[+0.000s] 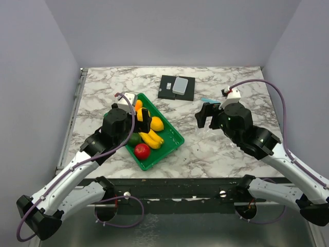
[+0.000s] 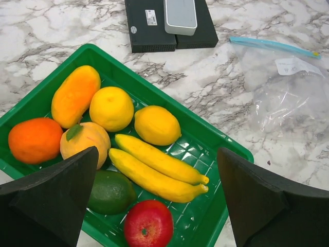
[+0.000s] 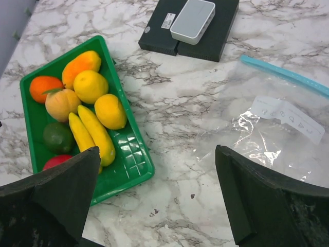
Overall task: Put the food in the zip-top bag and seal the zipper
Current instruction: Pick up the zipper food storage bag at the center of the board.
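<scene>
The food lies in a green tray (image 1: 172,135): a yellow banana bunch (image 2: 157,167), a red apple (image 2: 148,224), a green lime (image 2: 109,191), an orange (image 2: 35,140), a peach (image 2: 85,141) and yellow round fruits (image 2: 111,108). My left gripper (image 1: 144,119) hovers open and empty over the tray, above the bananas (image 1: 151,138). The clear zip-top bag (image 3: 277,134) lies flat on the table right of the tray, its light-blue zipper (image 3: 285,74) at the far edge. My right gripper (image 1: 207,116) is open and empty above the bag's left edge; in the top view the zipper (image 1: 208,99) and parts of the clear film show.
A black box with a grey device (image 1: 177,87) on it lies at the back centre, beyond the tray and bag. Grey walls enclose the marble table (image 1: 205,149) on the left, back and right. A bare strip of table separates tray and bag.
</scene>
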